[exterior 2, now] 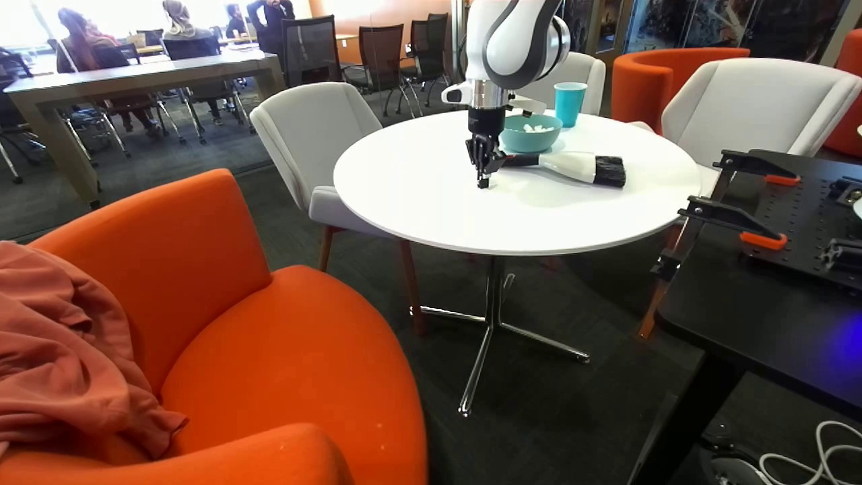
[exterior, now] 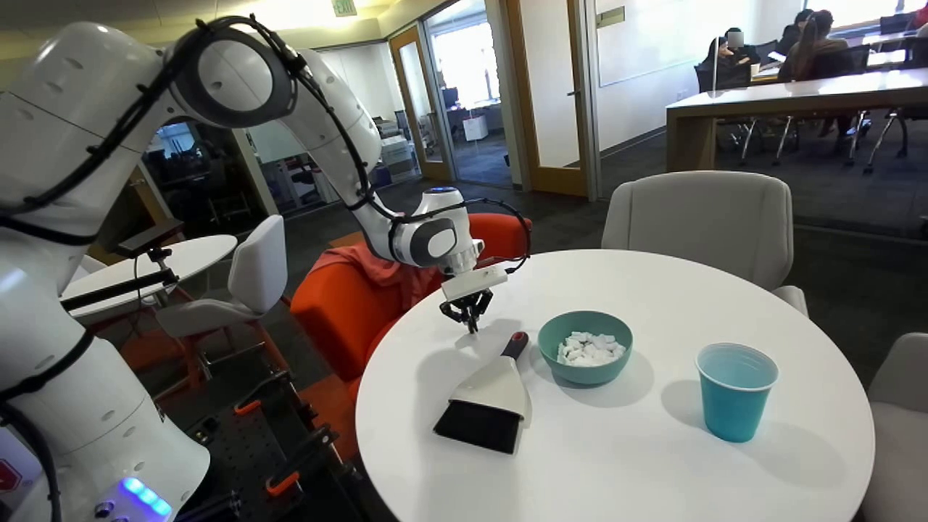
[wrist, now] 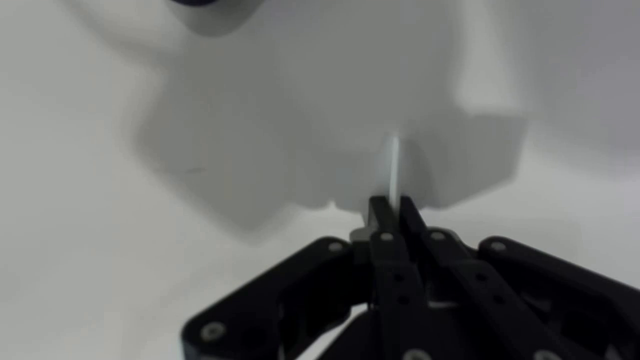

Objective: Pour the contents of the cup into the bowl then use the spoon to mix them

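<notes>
Pointing down at the smooth, round white table [exterior: 638,464], your black, jointed gripper [exterior: 473,328] pinches a slim pale strip [wrist: 394,162] near the round teal bowl [exterior: 589,375].

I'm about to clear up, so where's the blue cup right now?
In an exterior view, the blue cup stands upright toward the right side of the white table, to the right of the teal bowl.

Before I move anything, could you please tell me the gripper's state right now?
Gripper: closed; a thin pale streak shows at its fingertips, but whether anything is held cannot be told.
</notes>
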Controlling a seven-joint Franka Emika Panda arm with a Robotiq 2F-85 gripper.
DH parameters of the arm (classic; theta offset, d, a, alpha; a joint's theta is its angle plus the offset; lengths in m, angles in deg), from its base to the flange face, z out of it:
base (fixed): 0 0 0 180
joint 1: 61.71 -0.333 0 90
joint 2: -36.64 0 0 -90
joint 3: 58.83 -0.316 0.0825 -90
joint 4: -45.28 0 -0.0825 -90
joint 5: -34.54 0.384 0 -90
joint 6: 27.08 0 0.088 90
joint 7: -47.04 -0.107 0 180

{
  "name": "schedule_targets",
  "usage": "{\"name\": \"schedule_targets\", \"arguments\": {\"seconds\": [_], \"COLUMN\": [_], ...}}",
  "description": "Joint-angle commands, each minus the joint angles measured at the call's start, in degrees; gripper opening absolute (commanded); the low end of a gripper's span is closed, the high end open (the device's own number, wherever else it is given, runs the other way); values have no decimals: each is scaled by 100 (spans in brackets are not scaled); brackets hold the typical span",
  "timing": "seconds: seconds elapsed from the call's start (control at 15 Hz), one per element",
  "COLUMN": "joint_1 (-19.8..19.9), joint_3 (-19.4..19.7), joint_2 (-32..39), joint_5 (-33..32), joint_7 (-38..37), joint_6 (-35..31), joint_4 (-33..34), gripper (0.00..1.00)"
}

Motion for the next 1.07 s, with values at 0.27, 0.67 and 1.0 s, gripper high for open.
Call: {"name": "schedule_targets", "arguments": {"seconds": [0.27, 0.67, 1.0], "joint_1": [-1938, -4022, -4418], "joint_3": [1919, 3973, 4089], "joint_2": [-974, -1307, -1219], "joint_5": [-1286, -2925, -3199], "joint_7": [-2640, -5070, -5330], "joint_6": [-976, 369, 2557], "joint_4": [-906, -747, -369], "gripper": [5, 5, 4]}}
